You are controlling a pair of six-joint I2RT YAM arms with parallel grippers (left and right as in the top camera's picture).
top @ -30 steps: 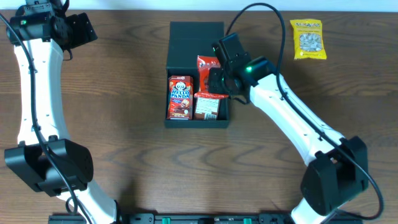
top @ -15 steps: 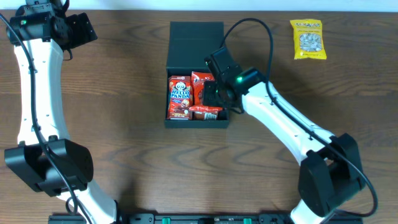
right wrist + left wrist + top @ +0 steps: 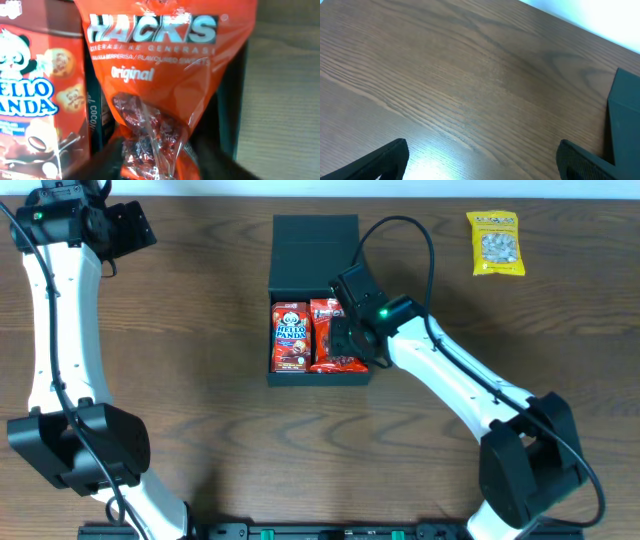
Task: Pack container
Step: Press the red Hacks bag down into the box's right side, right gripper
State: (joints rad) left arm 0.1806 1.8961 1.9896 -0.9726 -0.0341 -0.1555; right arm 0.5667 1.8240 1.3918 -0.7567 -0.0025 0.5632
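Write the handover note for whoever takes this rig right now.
Left gripper: open, empty, over the bare table.
Right gripper: part open, closing on the Hacks bag, low inside the container.
Container: lid open; Hello Panda box in the left half, Hacks bag on top of another box in the right.
Yellow bag: on the table, far right, outside the container.
Done: three packs in.
Left: settle the Hacks bag; probably pack the yellow bag and close the lid.
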